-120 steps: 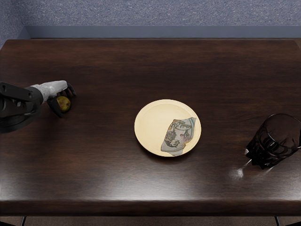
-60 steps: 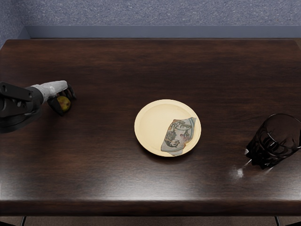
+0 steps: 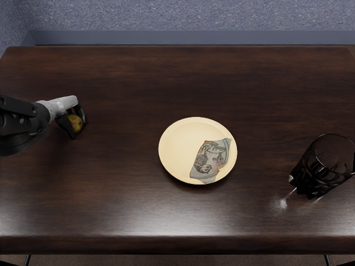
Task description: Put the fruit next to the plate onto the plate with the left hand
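A small yellow-green fruit [image 3: 75, 123] sits at the far left of the dark table, well to the left of the plate. My left hand [image 3: 71, 119] comes in from the left edge and its dark fingers are curled around the fruit. The cream plate [image 3: 180, 145] lies near the table's middle, with a patterned grey patch on its right half. No right arm shows.
A dark transparent glass [image 3: 326, 163] stands upright at the right edge of the table. The table's front edge runs along the bottom, and a grey wall stands behind the far edge.
The left hand has closed tighter on the fruit and drawn slightly left. Plate and glass have not moved.
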Robot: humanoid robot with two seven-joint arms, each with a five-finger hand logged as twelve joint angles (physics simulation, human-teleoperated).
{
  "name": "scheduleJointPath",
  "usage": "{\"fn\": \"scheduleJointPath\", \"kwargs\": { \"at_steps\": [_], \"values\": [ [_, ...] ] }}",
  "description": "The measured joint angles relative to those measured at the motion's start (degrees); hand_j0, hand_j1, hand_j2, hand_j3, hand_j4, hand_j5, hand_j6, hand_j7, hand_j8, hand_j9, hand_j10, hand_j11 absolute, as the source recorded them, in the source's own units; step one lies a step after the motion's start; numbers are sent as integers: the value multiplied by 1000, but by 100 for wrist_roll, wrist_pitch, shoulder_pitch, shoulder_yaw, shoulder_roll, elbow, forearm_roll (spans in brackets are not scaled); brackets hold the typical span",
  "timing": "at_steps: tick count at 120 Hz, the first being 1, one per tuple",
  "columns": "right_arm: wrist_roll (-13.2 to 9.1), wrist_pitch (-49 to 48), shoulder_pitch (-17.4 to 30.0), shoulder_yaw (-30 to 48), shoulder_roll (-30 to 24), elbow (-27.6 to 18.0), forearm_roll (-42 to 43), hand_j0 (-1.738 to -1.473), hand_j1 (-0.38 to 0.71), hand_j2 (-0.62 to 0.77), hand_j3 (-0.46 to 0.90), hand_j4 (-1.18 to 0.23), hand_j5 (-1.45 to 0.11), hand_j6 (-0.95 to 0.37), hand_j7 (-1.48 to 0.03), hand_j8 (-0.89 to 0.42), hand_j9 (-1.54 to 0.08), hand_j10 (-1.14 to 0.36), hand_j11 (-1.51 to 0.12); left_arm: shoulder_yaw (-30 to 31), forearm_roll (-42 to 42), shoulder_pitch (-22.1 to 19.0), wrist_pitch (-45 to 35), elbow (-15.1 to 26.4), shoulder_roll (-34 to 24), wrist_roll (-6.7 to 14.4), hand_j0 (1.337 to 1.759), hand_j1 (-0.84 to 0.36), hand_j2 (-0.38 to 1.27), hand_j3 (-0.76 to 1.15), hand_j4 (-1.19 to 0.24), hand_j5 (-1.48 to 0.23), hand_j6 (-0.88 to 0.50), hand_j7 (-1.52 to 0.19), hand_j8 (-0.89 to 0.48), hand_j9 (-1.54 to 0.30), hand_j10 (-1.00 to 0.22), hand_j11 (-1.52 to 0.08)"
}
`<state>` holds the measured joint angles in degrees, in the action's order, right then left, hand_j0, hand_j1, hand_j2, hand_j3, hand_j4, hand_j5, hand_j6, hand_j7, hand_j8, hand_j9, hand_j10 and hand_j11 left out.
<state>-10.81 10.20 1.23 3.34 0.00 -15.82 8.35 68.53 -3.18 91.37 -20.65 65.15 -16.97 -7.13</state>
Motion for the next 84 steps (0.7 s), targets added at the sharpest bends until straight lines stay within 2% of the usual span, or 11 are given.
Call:
{"fn": "scheduleJointPath", "kwargs": {
  "at_steps": [3,12,17,20,23,33,55,59,65,74,84],
  "values": [
    [0,1,0,0,0,0,0,-1658,-349,0,0,0,0,0,0,0,0,0,0,-5,11,-4,-3,2,8,5,1653,-302,372,26,-768,-959,-433,-975,-431,-999,-510,-1027],
    [0,0,0,0,0,0,0,-1658,-349,0,0,0,0,0,0,0,0,0,0,-23,27,-14,-7,5,9,9,1663,-309,385,6,-762,-966,-420,-987,-400,-1018,-472,-1058],
    [0,0,0,0,0,0,0,-1658,-349,0,0,0,0,0,0,0,0,0,0,-27,35,-14,0,8,9,12,1660,-301,306,134,-750,-984,-403,-1004,-381,-1030,-449,-1070],
    [0,0,0,0,0,0,0,-1658,-349,0,0,0,0,0,0,0,0,0,0,-29,36,-14,3,11,2,10,1657,-306,343,71,-743,-991,-395,-1011,-378,-1033,-447,-1072],
    [0,0,0,0,0,0,0,-1658,-349,0,0,0,0,0,0,0,0,0,0,-31,36,-14,5,12,1,9,1658,-296,296,122,-740,-998,-386,-1017,-381,-1037,-453,-1078],
    [0,0,0,0,0,0,1,-1658,-349,0,0,0,0,0,0,0,0,0,0,-37,72,45,34,35,-71,-7,1656,-291,423,48,-734,-1043,-407,-1060,-366,-1056,-459,-1087],
    [0,0,0,0,0,0,1,-1658,-349,0,0,0,0,0,0,0,0,0,0,-234,390,409,80,258,-309,-18,1655,-275,404,20,-736,-1098,-406,-1093,-386,-1088,-494,-1104],
    [0,0,0,0,0,0,1,-1658,-349,0,0,0,0,0,0,0,0,0,0,-314,423,541,192,278,-388,-18,1655,-281,440,17,-728,-1114,-390,-1103,-371,-1089,-504,-1103],
    [0,0,0,0,0,0,1,-1658,-349,0,0,0,0,0,0,0,0,0,0,-486,455,782,520,304,-589,-17,1654,-270,355,13,-725,-1131,-389,-1118,-366,-1091,-503,-1104],
    [0,0,0,0,0,0,1,-1658,-349,0,0,0,0,0,0,0,0,0,0,-792,478,1151,1135,437,-731,-14,1654,-284,406,9,-733,-1131,-387,-1133,-363,-1095,-502,-1105],
    [0,0,0,0,0,0,1,-1658,-349,0,0,0,0,0,0,0,0,0,0,-1310,481,1234,1733,772,-746,-14,1654,-301,443,6,-721,-1154,-362,-1157,-338,-1093,-504,-1103]
  ]
}}
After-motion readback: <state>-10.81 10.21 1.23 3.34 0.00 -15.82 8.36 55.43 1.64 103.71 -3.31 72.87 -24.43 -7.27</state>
